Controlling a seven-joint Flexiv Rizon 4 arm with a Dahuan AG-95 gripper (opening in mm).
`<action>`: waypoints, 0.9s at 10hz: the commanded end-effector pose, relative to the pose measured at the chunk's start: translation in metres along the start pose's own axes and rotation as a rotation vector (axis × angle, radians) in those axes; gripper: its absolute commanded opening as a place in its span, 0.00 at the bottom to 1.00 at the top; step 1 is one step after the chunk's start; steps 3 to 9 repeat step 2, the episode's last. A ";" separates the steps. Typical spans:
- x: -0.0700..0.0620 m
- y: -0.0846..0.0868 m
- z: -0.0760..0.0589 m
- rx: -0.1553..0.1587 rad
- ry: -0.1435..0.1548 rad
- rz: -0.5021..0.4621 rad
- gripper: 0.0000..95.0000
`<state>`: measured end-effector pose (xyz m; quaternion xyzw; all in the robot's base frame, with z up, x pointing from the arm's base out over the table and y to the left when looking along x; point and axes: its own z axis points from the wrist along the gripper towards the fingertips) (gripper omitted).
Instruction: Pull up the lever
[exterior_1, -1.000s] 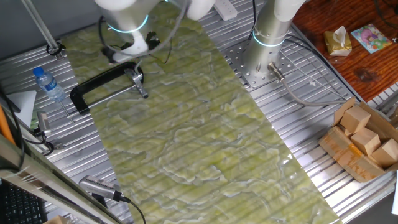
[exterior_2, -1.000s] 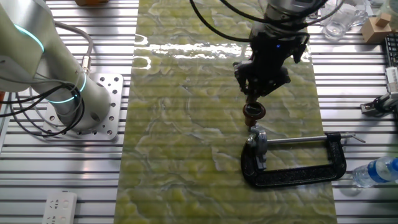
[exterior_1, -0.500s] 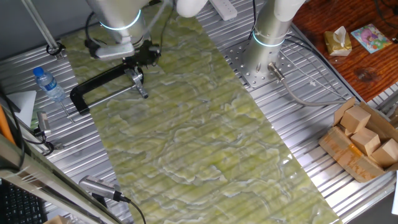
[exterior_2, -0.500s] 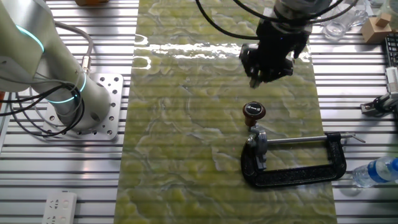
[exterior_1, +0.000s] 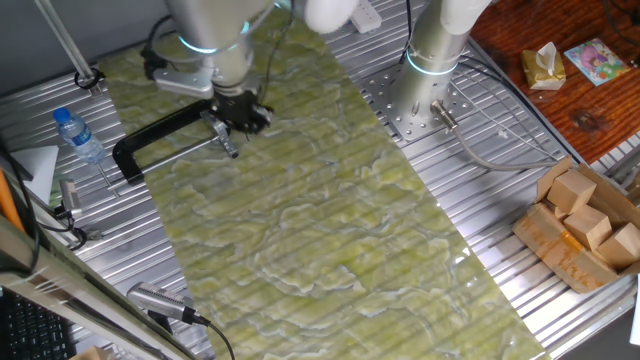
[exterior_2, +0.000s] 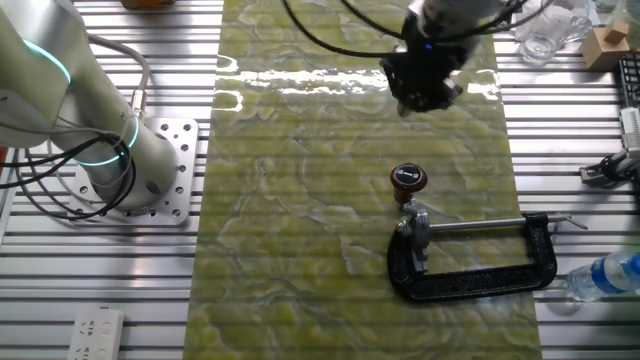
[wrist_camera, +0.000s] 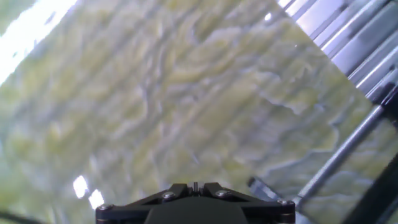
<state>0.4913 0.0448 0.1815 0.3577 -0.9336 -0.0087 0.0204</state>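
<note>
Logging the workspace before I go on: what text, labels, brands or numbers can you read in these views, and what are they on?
No text can be read.
Water bottle: its label is too small to read.
Colourful card on the wooden desk: a picture, any words blurred.
Small yellow box: print too small.
C-clamp and lever: no markings visible.

Pincer (exterior_2: 424, 92) has pulled off the lever (exterior_2: 407, 180): 1.0 s ago it was right down over the red-brown cap, 0.5 s ago already clear above it, now well apart, farther up the green mat (exterior_2: 300, 230) in the other fixed view. In one fixed view the arm head has swung across, and the pincer (exterior_1: 243, 112) now hangs just beside the clamp's (exterior_1: 160, 140) screw end. Jaw opening unreadable.
</note>
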 end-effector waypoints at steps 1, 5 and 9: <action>-0.016 0.027 0.005 -0.013 -0.053 0.150 0.00; -0.016 0.027 0.004 -0.012 -0.052 0.142 0.00; -0.016 0.027 0.004 -0.012 -0.052 0.142 0.00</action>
